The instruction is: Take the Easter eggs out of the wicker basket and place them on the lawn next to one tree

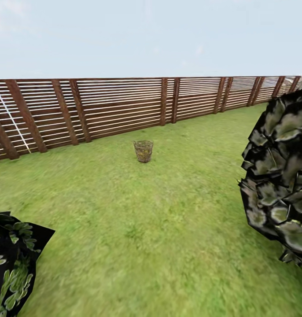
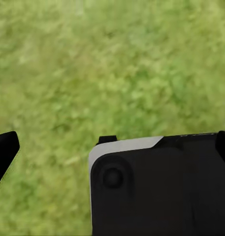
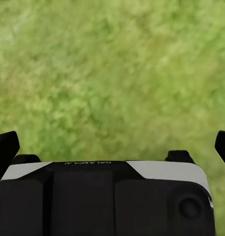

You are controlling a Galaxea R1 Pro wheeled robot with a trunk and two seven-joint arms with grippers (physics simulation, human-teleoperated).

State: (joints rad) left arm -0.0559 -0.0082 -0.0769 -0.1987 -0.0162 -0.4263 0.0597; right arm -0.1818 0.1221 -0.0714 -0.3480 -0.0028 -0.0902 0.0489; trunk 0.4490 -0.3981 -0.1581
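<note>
On the head camera I have the wicker basket standing upright on the lawn, well ahead of me and short of the brown slatted fence that runs across the far edge of the grass. Its long axis is vertical, with the open mouth pointing up. The weave is too small here for me to tell whether any eggs lie inside.

Two plants flank the open grass leading to the basket: a dense crown of dark angular leaves on my right and a low leafy shrub on my left. Nothing stands between them on the grass leading to the basket.

The wrist cameras give what the head camera does not. On the left wrist camera I see the left gripper over bare grass; its two dark fingertips sit at opposite edges of the frame, so the jaws are spread wide with nothing between them. The right gripper reads the same on its own camera: fingertips far apart, nothing held, grass beneath. The basket is well away from both grippers.
</note>
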